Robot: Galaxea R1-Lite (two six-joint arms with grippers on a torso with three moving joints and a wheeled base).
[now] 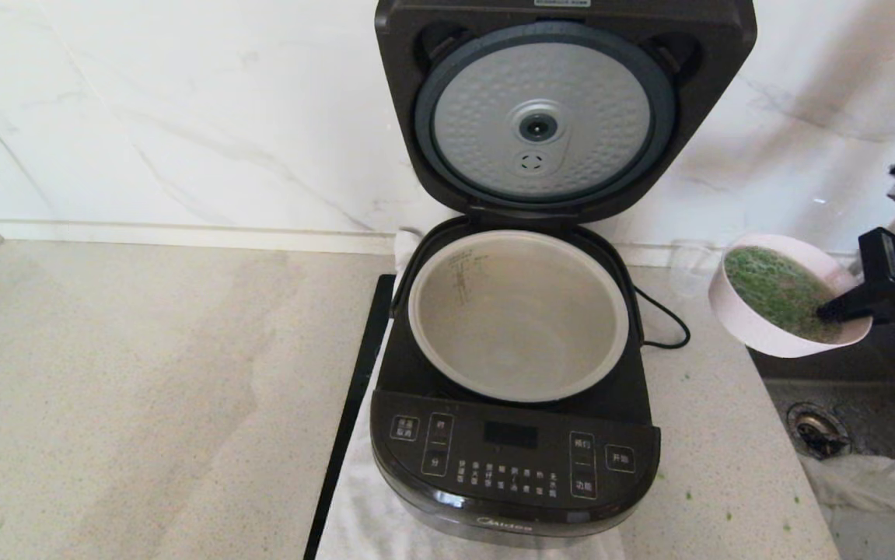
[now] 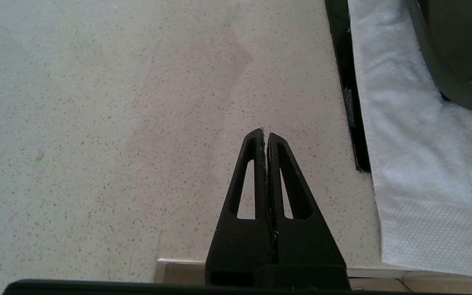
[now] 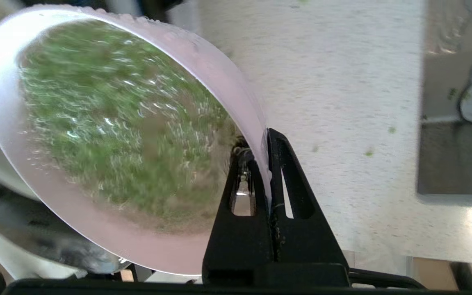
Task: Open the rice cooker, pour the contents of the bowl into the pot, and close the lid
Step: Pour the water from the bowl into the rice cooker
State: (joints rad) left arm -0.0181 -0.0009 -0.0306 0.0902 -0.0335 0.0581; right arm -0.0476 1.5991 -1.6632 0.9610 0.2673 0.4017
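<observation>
Rice cooker [image 1: 515, 459]: glossy black body, white lettering on the button panel, dark display. Lid [image 1: 564, 109]: black shell, dimpled silver inner plate ringed in dark grey. Pot [image 1: 519, 315]: pale grey-beige metal, lighter rim, dark printed marks on the inside wall.

Bowl [image 1: 785, 299], in the black right claw [image 3: 267, 135]: pale pink, whitish rim. Its contents [image 3: 121, 135]: fine green bits, wet and glinting.

Worktop [image 2: 117, 123] under the black left claw [image 2: 265, 134]: beige-cream stone, finely speckled in brown. Beside that claw, a black strip [image 2: 348, 94] edges a white towel [image 2: 416, 164] with a small embossed pattern. Wall [image 1: 183, 117]: white marble, faint grey veins.
</observation>
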